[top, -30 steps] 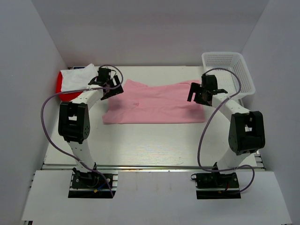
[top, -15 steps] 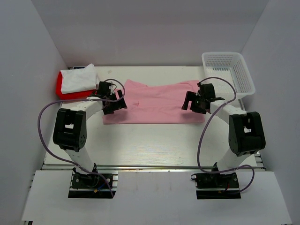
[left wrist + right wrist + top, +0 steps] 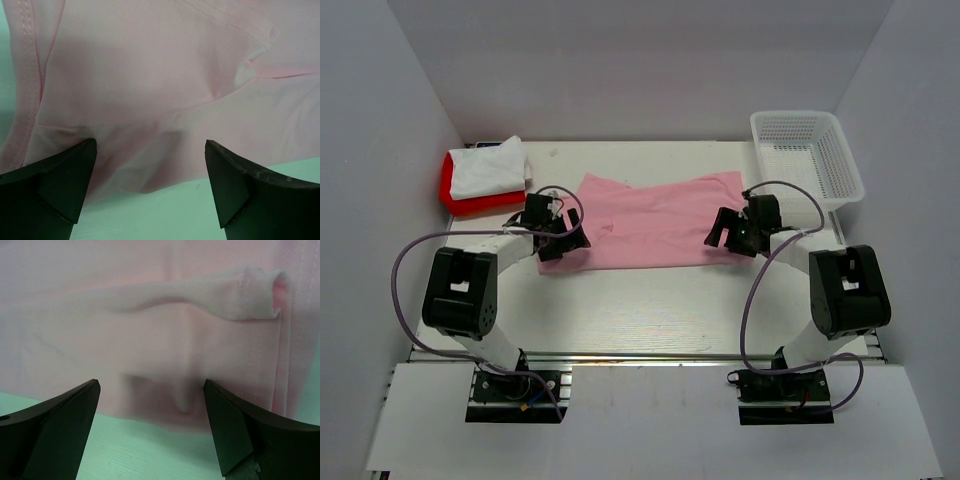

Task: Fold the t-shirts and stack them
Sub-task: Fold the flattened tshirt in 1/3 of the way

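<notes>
The white t-shirt [image 3: 488, 168] sits on the red t-shirt [image 3: 468, 206] at upper left, but the pink t-shirt [image 3: 655, 225] looks only part folded, with left gripper [image 3: 565, 244] and right gripper [image 3: 724, 233] both wide open.

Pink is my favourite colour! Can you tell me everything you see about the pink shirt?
The pink t-shirt is soft, thin, light-pink cloth with stitched hems. It lies folded into a wide, flattish band across the middle of the white table, with some wrinkles and a small rolled fold near the right gripper. That gripper and the left gripper sit open at its near corners, both fingertips of each over the cloth just inside the edge. I cannot tell whether they touch the cloth.
</notes>
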You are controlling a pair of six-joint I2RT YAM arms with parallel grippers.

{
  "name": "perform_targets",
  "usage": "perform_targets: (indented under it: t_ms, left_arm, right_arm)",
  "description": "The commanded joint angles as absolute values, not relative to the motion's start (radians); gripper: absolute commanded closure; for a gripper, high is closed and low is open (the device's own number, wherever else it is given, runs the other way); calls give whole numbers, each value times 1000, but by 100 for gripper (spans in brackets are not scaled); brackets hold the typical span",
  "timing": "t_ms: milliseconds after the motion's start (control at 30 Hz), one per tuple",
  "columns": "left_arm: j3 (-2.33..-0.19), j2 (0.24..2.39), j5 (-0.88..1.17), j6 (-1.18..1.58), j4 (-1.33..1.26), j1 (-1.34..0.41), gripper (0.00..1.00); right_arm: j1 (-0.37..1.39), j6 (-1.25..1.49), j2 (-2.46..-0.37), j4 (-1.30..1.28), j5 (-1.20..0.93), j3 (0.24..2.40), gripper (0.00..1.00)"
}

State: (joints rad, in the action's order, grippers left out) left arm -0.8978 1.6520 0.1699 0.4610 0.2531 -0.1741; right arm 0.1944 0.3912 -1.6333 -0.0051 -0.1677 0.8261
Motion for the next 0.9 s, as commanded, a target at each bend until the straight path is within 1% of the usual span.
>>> perform_targets:
  t_ms: [0,67,233,433,500,633,867]
  left_arm:
    - [-789,1609,170,491,360,-178,0]
    - [-735,1576,170,502,373,-178,0]
    - [-631,1402,179,543,439,-178,0]
    - [-577,1230,129,598,604,-178,0]
    - [-577,1171,120,610,669,-178,0]
    - [-615,1085,141,620,716,-178,0]
    - [-755,1052,60,583,735,-178,0]
  right_arm:
    - [199,443,-1614,-25,-290,726,10]
    - [204,452,-1586,-23,-299,675,10]
    - [216,459,-1502,-52,-314,572,10]
    - [244,483,-1341,-94,-304,462,10]
    - [248,488,-1300,-119,-313,448,10]
    - [268,483,-1229,-166,-301,468,10]
    - [276,434,-1195,-216,-246,581,10]
